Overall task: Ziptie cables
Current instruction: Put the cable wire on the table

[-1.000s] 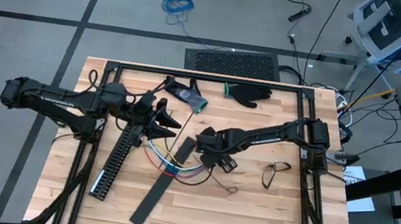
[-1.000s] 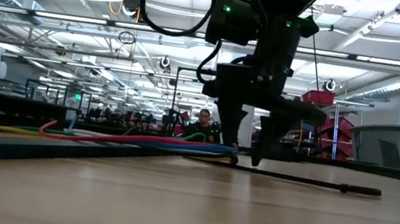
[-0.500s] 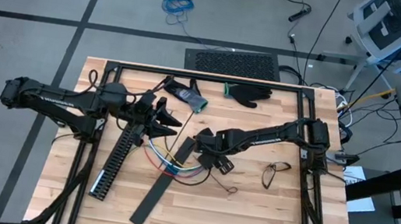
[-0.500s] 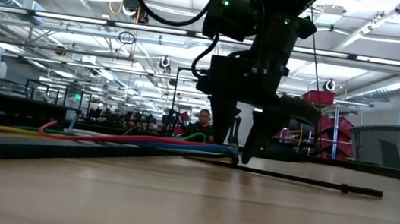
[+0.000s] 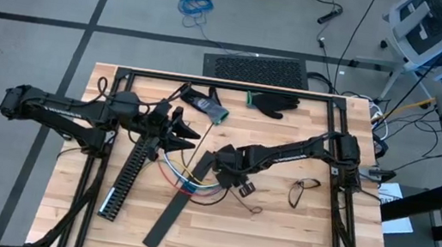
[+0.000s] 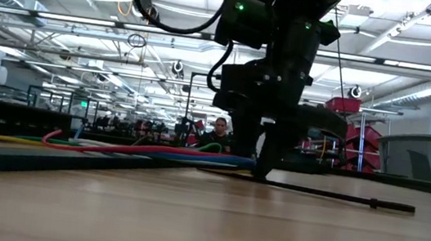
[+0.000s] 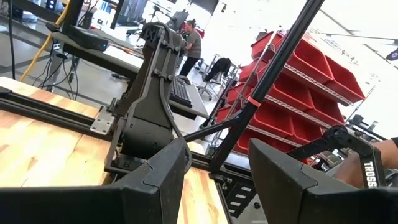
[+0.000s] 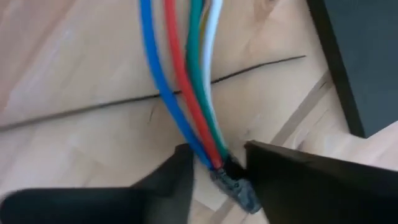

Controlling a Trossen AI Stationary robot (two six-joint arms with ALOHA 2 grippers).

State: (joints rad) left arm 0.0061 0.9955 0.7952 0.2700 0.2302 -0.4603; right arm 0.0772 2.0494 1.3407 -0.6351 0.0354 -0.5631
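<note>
The cables point(image 5: 195, 182) lie loose near the middle of the table point(image 5: 292, 237). The right gripper point(image 8: 219, 171) pinches their ends. The left gripper point(image 5: 187, 139), fingers apart, holds nothing. No ziptie is around them yet, so most work is left.

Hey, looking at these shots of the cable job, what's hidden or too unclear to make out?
- Right tool: right wrist view shows the fingers flanking the cables at their ends; whether they pinch is unclear.
- Left tool: left wrist view shows open space between its fingers; in the high view the arm hides what lies under it.
- Thin black ziptie: low view, the right arm hides part of it.
- Glasses: high view, too small for detail.
</note>
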